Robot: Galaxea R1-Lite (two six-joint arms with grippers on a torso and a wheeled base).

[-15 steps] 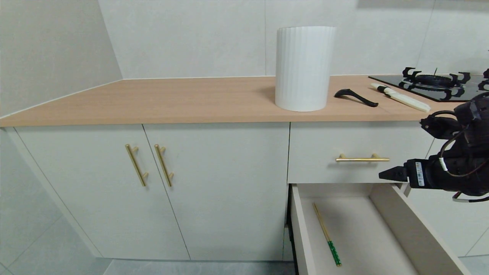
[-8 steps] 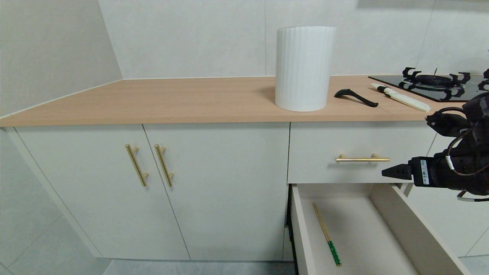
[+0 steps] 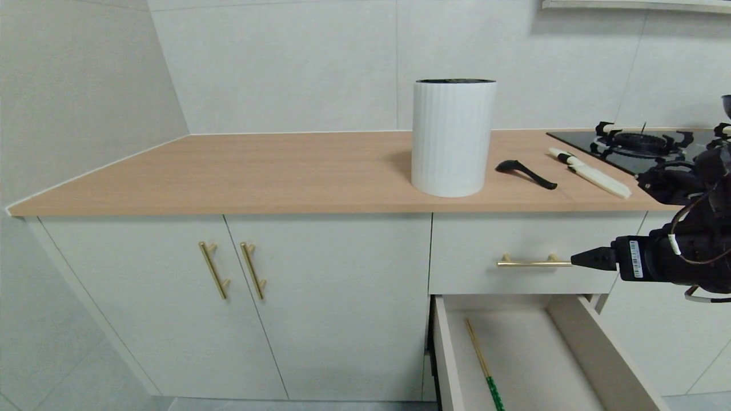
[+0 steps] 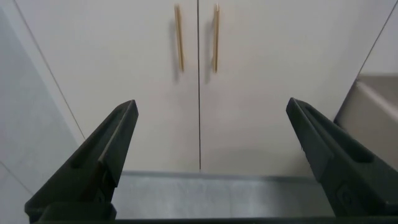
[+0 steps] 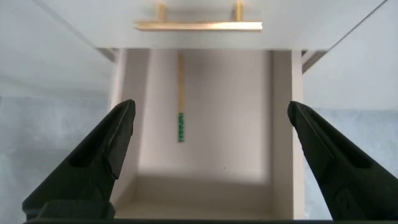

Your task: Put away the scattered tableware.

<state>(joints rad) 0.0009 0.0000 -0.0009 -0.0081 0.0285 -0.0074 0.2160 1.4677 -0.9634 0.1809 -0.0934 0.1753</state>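
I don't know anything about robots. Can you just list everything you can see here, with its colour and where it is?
counter: 1, wood brown, above the cupboards
canister: 1, white, upright on the counter
spoon: 1, black, on the counter between canister and knife
knife: 1, white, on the counter beside the hob
hob: 1, black, at the counter's right end
doors: 2, off-white with gold handles, under the counter
shut drawer: 1, off-white, gold handle, under the spoon
open drawer: 1, off-white, below the shut drawer
chopsticks: 1 pair, wood with green ends, in the open drawer
left end effector: 1, black, open, facing the doors
right end effector: 1, black, open, above the open drawer
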